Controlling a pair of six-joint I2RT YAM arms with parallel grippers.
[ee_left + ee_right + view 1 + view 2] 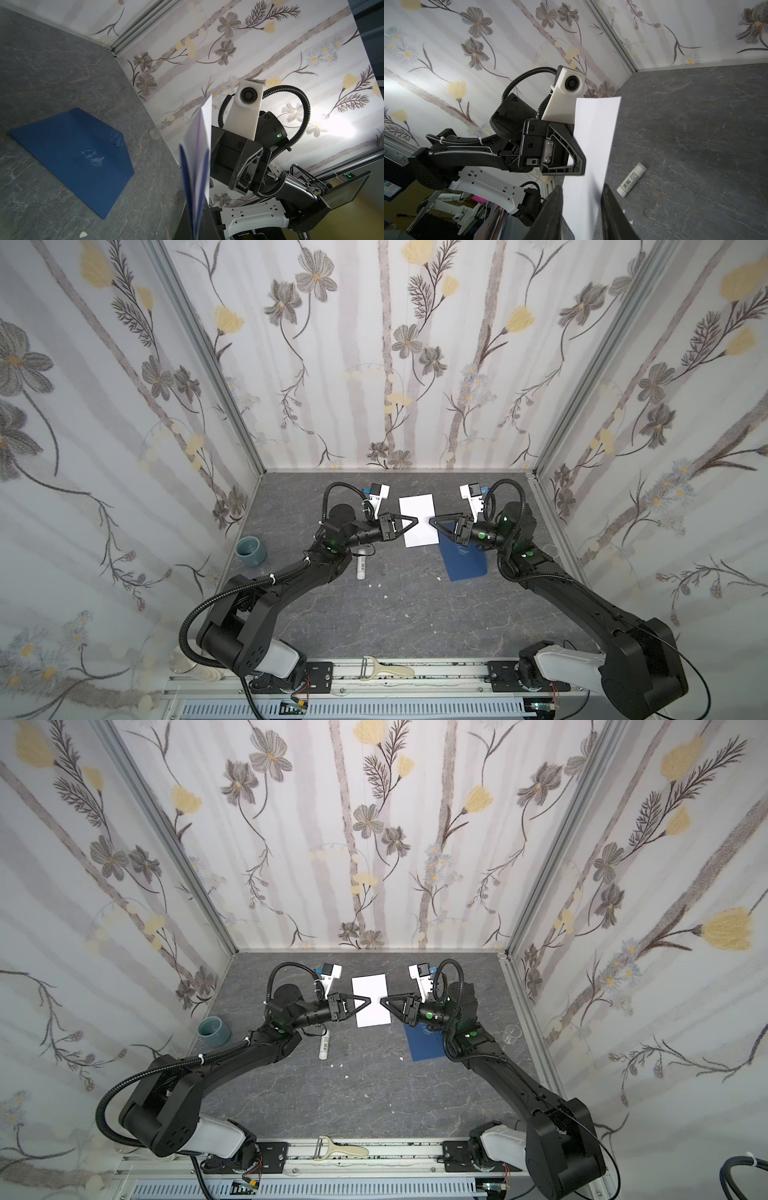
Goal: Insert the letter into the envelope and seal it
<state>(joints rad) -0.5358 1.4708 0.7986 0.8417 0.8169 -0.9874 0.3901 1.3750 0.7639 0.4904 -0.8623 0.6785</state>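
Left pincer (416,519) grips the folded white paper letter (417,506) aloft, right pincer (431,521) straddles its opposite edge, clamp unclear; we should pinch squarely before steering it to the flat navy paper envelope (465,568) nearby.

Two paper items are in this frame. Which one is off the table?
The letter, the white sheet, is held in the air by the left gripper. The navy envelope lies flat on the table.
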